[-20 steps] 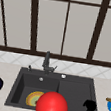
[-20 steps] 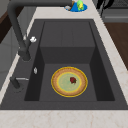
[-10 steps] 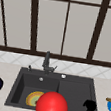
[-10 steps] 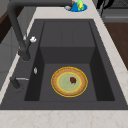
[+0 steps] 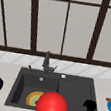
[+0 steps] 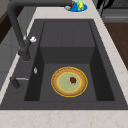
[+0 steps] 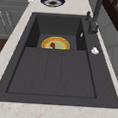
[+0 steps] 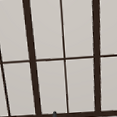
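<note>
The right hand (image 5: 89, 106) hovers with curled fingers holding nothing, the yellow plate (image 6: 69, 81) lying untouched in the sink basin (image 6: 97, 75) to its left.

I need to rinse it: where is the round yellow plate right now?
The round yellow plate lies flat on the floor of the dark sink's deep left basin, below the black faucet, with a small red bit on it.
</note>
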`<control>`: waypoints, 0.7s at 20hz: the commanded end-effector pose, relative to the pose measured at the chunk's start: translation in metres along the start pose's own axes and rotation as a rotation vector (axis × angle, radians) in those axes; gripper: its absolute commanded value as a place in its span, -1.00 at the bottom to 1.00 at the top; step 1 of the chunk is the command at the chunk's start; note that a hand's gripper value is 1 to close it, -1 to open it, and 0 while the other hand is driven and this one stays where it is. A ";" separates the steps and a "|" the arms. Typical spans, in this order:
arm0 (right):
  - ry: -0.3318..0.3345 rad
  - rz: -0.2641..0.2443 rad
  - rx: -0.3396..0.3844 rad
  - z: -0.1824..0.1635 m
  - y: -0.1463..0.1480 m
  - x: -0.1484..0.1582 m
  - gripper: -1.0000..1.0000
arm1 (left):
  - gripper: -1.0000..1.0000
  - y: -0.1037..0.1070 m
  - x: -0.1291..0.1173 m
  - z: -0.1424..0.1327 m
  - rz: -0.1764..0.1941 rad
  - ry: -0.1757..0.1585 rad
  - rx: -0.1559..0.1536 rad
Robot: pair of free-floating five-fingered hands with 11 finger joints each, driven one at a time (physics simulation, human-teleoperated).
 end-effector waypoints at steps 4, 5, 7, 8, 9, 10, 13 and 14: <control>0.000 0.000 0.000 0.000 0.000 0.000 0.00 | 1.00 0.028 0.016 -0.035 -0.001 0.019 -0.008; 0.000 0.000 0.000 0.000 0.000 0.000 0.00 | 1.00 0.032 0.017 -0.039 -0.001 0.021 -0.008; 0.000 0.000 0.000 0.000 0.000 0.000 0.00 | 1.00 0.040 0.019 -0.050 -0.002 0.029 -0.007; 0.000 0.000 0.000 0.000 0.000 0.000 0.00 | 1.00 0.043 0.020 -0.055 -0.002 0.031 -0.008; 0.000 0.000 0.000 0.000 0.000 0.000 0.00 | 1.00 0.046 0.021 -0.060 -0.002 0.033 -0.009; 0.000 0.000 0.000 0.000 0.000 0.000 0.00 | 1.00 0.049 0.022 -0.066 -0.002 0.035 -0.013; 0.000 0.000 0.000 0.000 0.000 0.000 0.00 | 1.00 0.055 0.024 -0.082 -0.005 0.041 -0.018; 0.000 0.000 0.000 0.000 0.000 0.000 0.00 | 1.00 0.057 0.024 -0.088 -0.005 0.042 -0.019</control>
